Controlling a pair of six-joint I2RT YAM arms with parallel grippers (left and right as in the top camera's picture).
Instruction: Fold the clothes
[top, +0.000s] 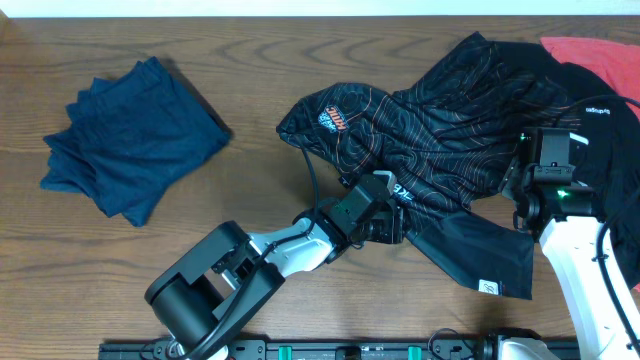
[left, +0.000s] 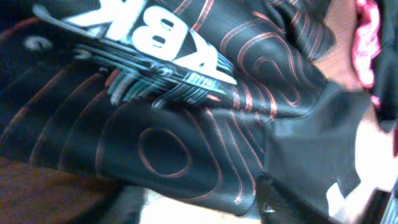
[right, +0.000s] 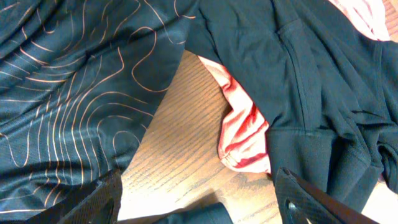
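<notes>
The black jersey with thin orange contour lines and white lettering (top: 430, 130) lies rumpled across the middle-right of the brown wooden table (top: 200, 40), one sleeve or flap trailing toward the near edge. I judge it light, limp and rather slick, so it will slump and slide instead of holding a crease. I'd take it by a hem or seam edge, pinching all layers, and drag it low. My left gripper (top: 388, 218) sits on the jersey's near edge by the lettering. Its wrist view is filled with cloth, so I cannot tell how its jaws stand or whether they have fabric. My right gripper (right: 196, 190) is spread wide and empty over bare wood, beside the red garment (right: 239, 134) and the plain black garment (right: 311, 81). A folded navy garment (top: 130, 135) rests well apart at the left. I see no basket or bin anywhere.
</notes>
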